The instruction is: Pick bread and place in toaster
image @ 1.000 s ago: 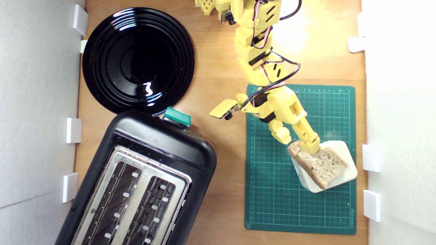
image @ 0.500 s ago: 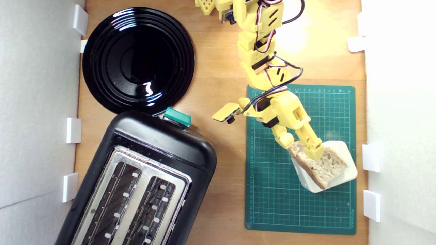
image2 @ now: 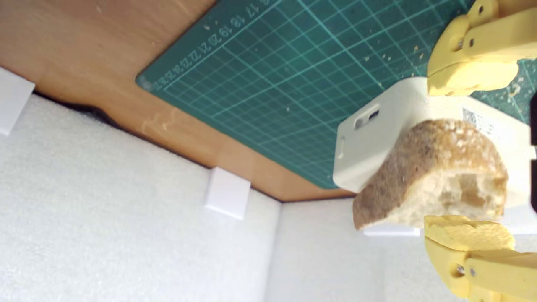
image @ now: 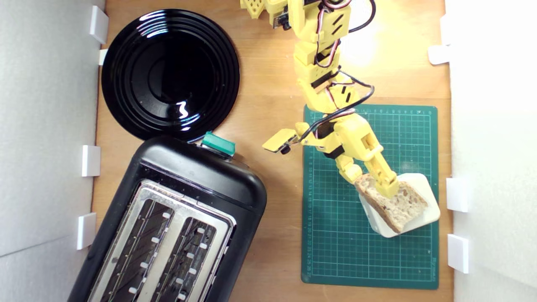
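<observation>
Cutting mat ruler digits 17 to 22 beside bread

The wooden table carried three things directly: a black plate at the exterior view's upper left, the toaster below it (its top edge seemed to overlap the plate's rim), and a green cutting mat at the right. White clips lined both side edges against the foam walls.
</observation>
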Controlling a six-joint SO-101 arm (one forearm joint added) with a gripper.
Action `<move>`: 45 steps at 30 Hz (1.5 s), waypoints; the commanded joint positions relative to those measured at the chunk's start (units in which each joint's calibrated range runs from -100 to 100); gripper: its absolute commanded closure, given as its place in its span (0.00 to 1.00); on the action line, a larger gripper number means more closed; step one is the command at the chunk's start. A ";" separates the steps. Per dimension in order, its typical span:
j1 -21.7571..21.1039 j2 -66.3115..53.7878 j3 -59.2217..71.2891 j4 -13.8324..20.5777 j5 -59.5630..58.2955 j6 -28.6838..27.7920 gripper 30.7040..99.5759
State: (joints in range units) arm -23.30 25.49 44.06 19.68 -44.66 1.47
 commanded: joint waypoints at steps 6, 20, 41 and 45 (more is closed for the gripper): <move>-1.60 -0.37 -3.71 -0.55 -1.16 1.22 0.12; -1.60 -0.37 -3.80 -0.55 -1.16 1.27 0.13; -1.60 -0.37 -3.52 0.27 -1.16 1.27 0.49; -1.60 -0.78 -3.34 0.27 -1.16 0.96 0.53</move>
State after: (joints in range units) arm -24.12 25.58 42.02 19.32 -44.92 2.35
